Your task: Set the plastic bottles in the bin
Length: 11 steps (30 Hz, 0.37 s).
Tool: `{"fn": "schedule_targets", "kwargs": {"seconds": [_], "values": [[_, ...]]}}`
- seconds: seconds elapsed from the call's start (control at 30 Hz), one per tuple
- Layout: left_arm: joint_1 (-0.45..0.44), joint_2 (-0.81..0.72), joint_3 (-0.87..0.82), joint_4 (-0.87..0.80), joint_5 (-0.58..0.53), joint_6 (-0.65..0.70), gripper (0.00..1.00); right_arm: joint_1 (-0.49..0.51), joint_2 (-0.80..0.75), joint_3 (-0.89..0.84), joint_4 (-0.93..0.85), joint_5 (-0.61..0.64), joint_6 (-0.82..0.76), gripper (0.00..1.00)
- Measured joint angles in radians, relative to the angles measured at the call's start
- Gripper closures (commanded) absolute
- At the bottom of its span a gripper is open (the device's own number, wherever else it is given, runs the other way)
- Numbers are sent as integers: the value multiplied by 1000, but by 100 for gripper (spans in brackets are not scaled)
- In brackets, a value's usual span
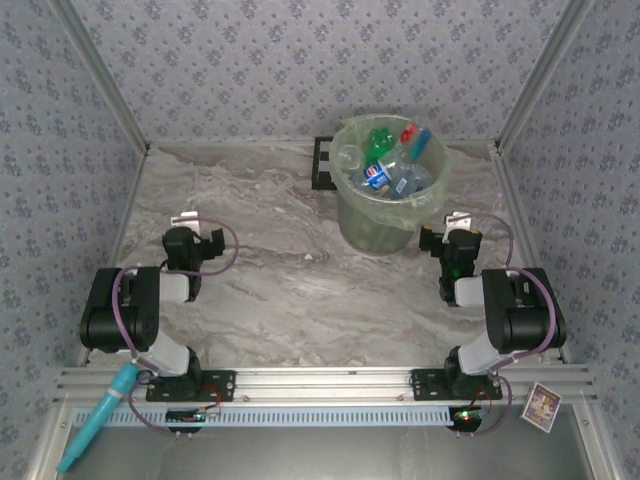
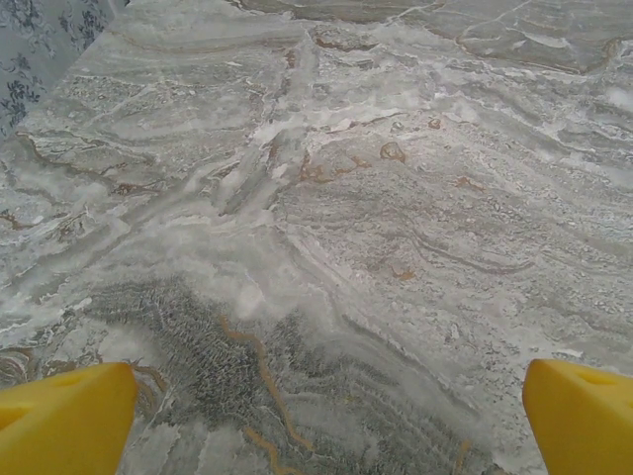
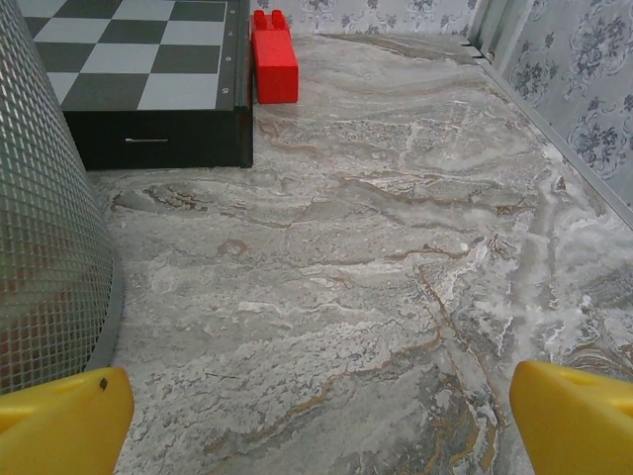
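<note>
- Just ahead and left of our right claw (image 3: 316, 421), the bin (image 1: 375, 225) stands upright on the desk (image 1: 280, 270), its green bag folded over the rim to hold the mouth open.
- Inside it lie the plastic bottles (image 1: 395, 168), heaped together; we judge the task finished.
- Our right claw gapes fully, gripping nothing.
- Our left claw (image 2: 321, 426) likewise stands wide and empty over bare desk, the bin well off to its right.
</note>
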Motion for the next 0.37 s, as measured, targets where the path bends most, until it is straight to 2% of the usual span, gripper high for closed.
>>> {"fn": "schedule_targets", "kwargs": {"seconds": [0.37], "values": [[0,0,0,2,39,10,0,-13,0,0,-1,-29,-2,1]]}}
